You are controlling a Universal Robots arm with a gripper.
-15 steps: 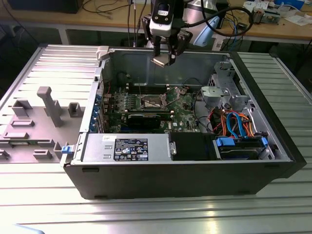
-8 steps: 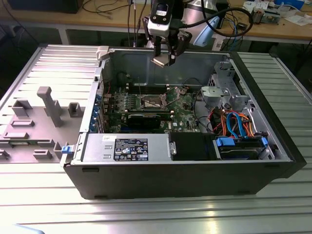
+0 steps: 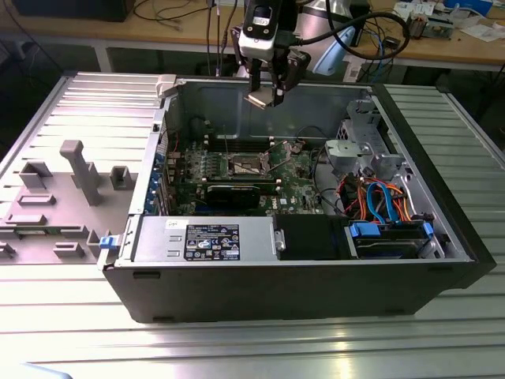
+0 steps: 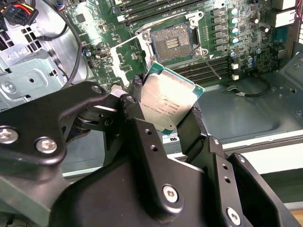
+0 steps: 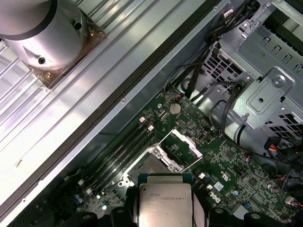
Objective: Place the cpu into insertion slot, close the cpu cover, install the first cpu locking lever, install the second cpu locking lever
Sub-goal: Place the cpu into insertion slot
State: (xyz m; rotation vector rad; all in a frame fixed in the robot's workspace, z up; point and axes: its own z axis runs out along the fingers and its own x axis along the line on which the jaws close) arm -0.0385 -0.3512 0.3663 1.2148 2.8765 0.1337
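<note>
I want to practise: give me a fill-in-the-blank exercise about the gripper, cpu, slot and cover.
The gripper is ____ on the cpu.
The slot is ____, with no chip in it.
The cover is ____, not closed.
Missing words: shut; empty; open.

Silver-topped, green-rimmed cpu [image 4: 170, 101] is held tilted, well above the insertion slot [image 4: 174, 41]. Slot is left empty, pins exposed; cpu cover [image 5: 187, 143] is swung open beside it.

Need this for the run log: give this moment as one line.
fingers: shut on cpu | cpu: held above motherboard, not seated | insertion slot: empty | cpu cover: open
</note>
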